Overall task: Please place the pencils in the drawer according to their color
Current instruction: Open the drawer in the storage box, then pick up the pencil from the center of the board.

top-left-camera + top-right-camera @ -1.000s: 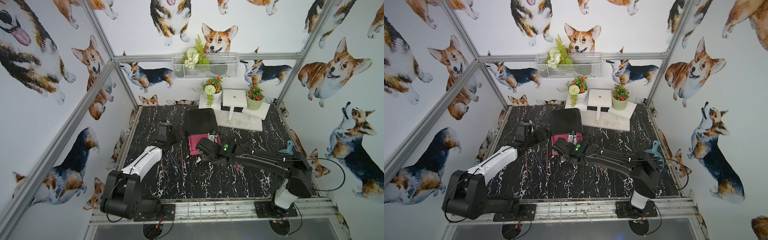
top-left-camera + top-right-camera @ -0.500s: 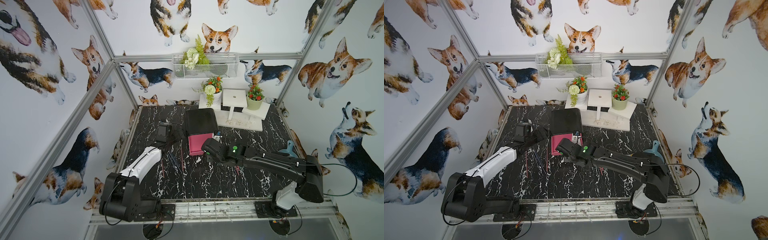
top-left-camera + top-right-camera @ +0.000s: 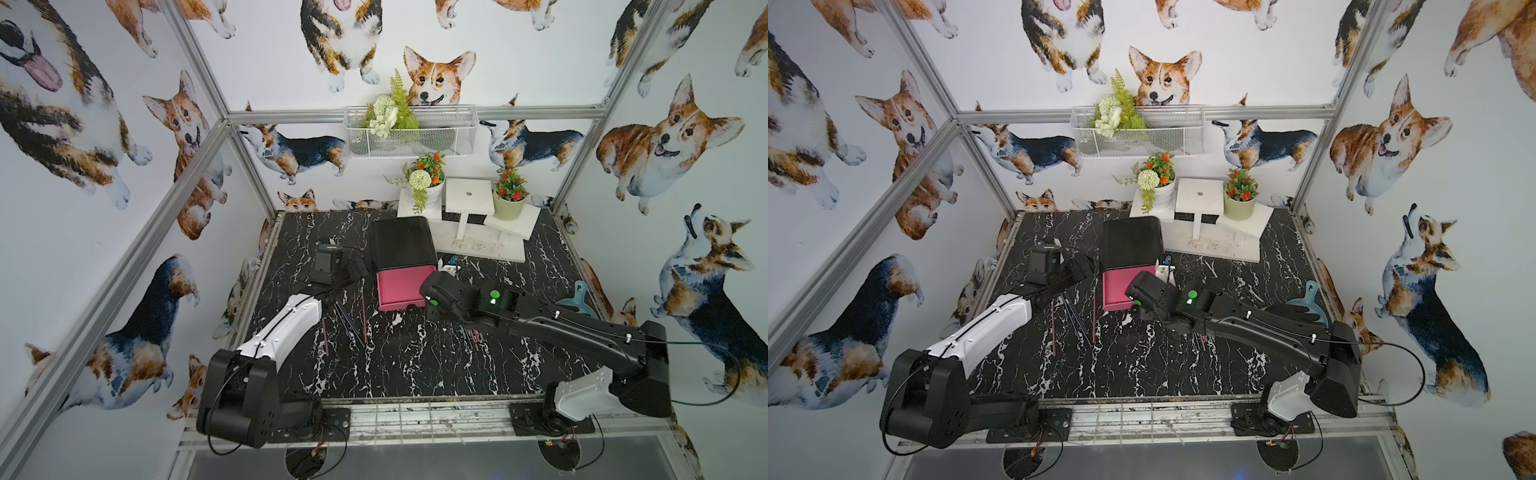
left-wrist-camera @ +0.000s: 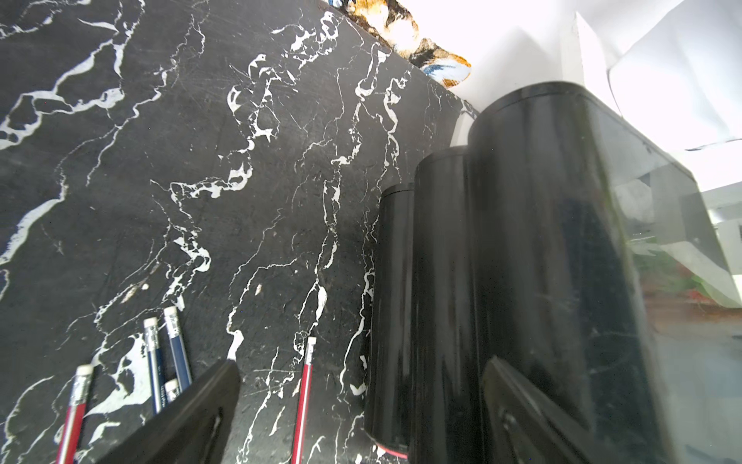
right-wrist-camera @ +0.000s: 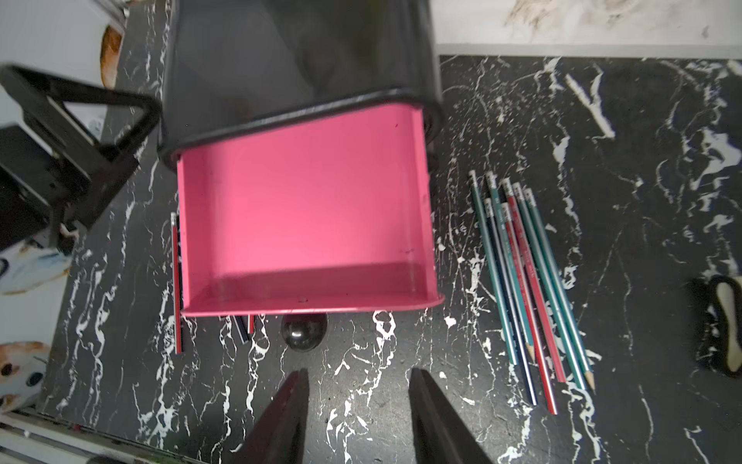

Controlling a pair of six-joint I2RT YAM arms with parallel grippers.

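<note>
The pink drawer (image 3: 401,286) (image 5: 305,225) stands pulled out of the black cabinet (image 3: 401,241) (image 4: 522,241), with nothing inside. Its round black knob (image 5: 304,331) sits just beyond my right gripper (image 5: 358,373), which is open over bare table. A bunch of green, red and dark blue pencils (image 5: 530,281) (image 3: 471,334) lies to the drawer's right. More red and blue pencils (image 3: 349,320) (image 4: 178,353) lie to its left, one red pencil (image 5: 176,281) against its side. My left gripper (image 4: 361,363) (image 3: 353,270) hangs wide open beside the cabinet, empty.
A white stand (image 3: 469,195) with two flower pots fills the back right. A blue dustpan (image 3: 575,299) lies by the right wall. A black-and-white object (image 5: 722,325) lies right of the pencils.
My right gripper has shifted right, off the drawer's front, and its jaws stand a little narrower. The left arm has not moved.
</note>
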